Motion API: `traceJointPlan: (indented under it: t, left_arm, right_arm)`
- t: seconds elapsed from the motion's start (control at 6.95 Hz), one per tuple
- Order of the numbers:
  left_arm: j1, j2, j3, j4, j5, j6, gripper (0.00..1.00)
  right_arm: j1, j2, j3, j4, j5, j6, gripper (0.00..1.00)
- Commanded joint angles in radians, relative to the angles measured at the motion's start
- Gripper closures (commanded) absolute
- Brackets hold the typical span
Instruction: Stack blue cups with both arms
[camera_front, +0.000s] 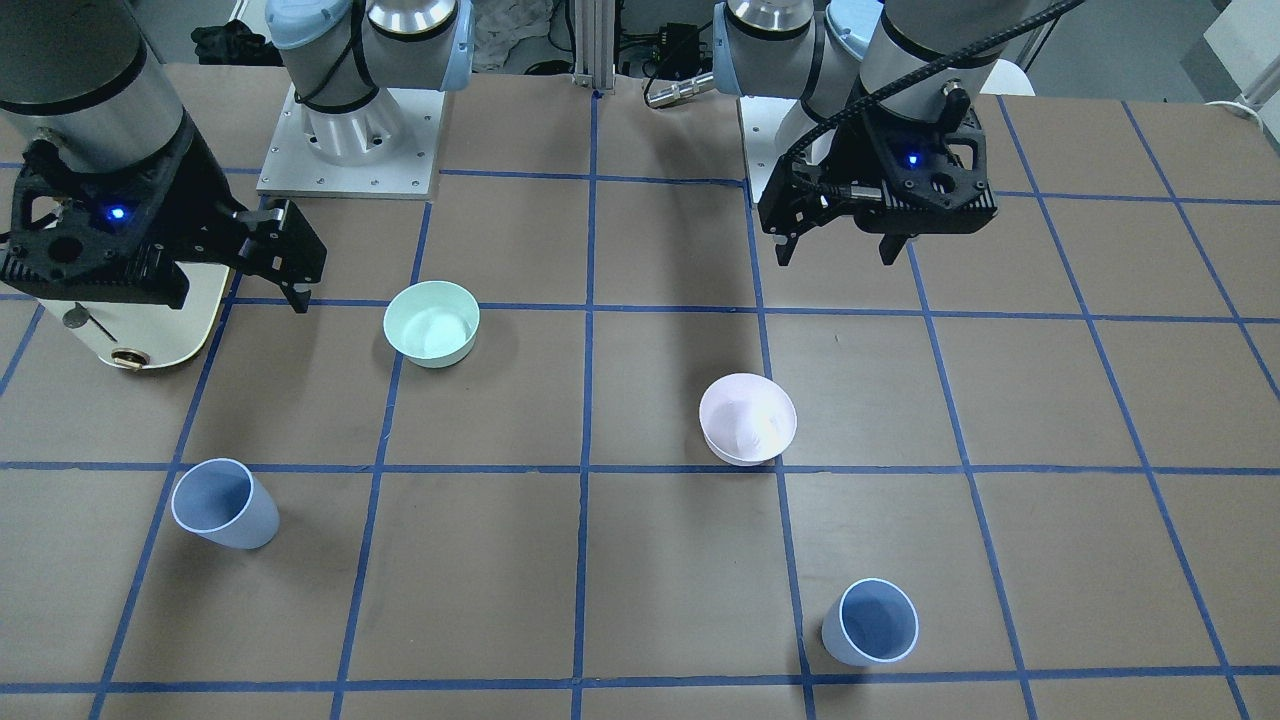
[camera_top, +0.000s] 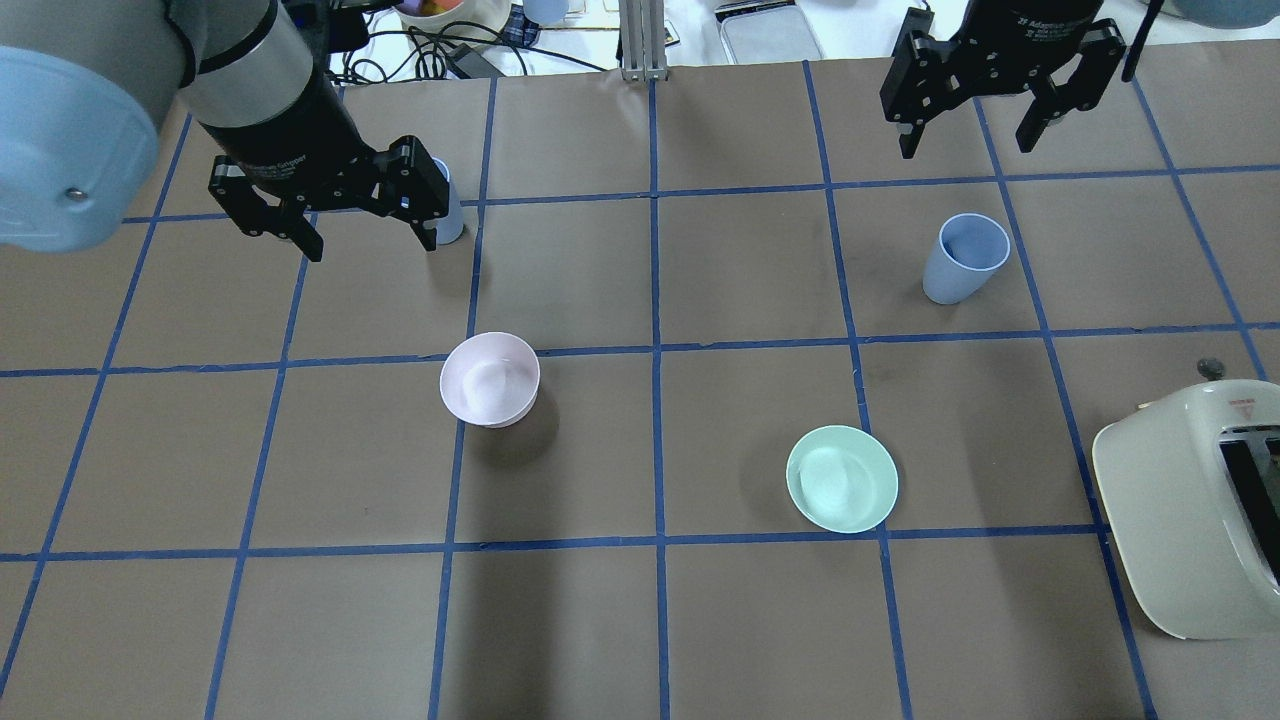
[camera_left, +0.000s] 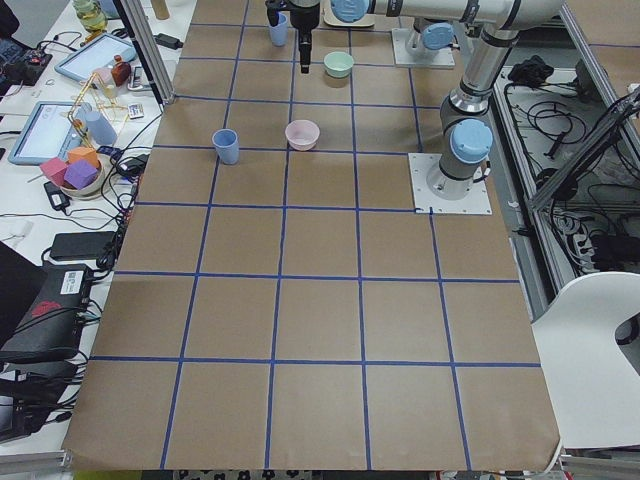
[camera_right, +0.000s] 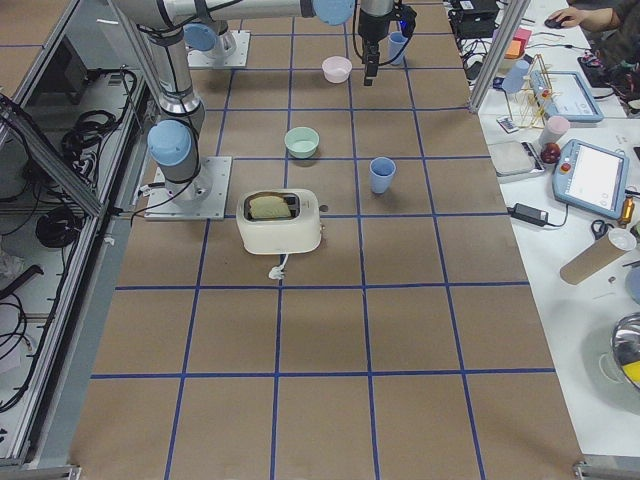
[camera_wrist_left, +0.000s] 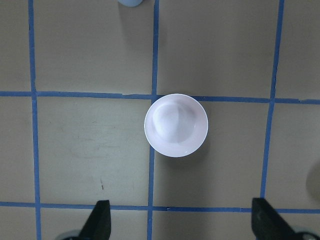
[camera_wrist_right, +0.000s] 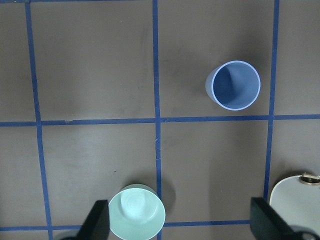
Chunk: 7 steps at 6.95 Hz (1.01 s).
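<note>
Overhead: left blue cup (camera_top: 455, 210) is half hidden behind left gripper (camera_top: 370, 245). Right blue cup (camera_top: 965, 258) is fully visible, near right gripper (camera_top: 965, 145). Both cups upright on surface (camera_top: 560, 640), well apart. Both jaws spread wide, empty. Toaster (camera_top: 1190, 520) cut off at frame edge. No readable print on grippers; toaster's red mark illegible.

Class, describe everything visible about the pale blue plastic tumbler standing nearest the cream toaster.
This pale blue plastic tumbler is handleless and tapered, wider at its thin light rim than its base. It stands upright and empty on the brown paper-covered table, inside one blue-taped square. Nothing touches it but the table.
</note>
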Motion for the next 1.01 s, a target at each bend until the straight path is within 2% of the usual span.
traceJointPlan:
  t: [0.0,0.86]
  left_arm:
    - [0.001,0.000,0.001,0.000,-0.001,0.000,0.00]
    - [0.014,0.006,0.001,0.000,-0.001,0.002,0.00]
  right_arm:
    - [0.000,0.001,0.000,0.001,0.001,0.000,0.00]
    - [-0.003,-0.001,0.000,0.002,-0.002,0.000,0.00]
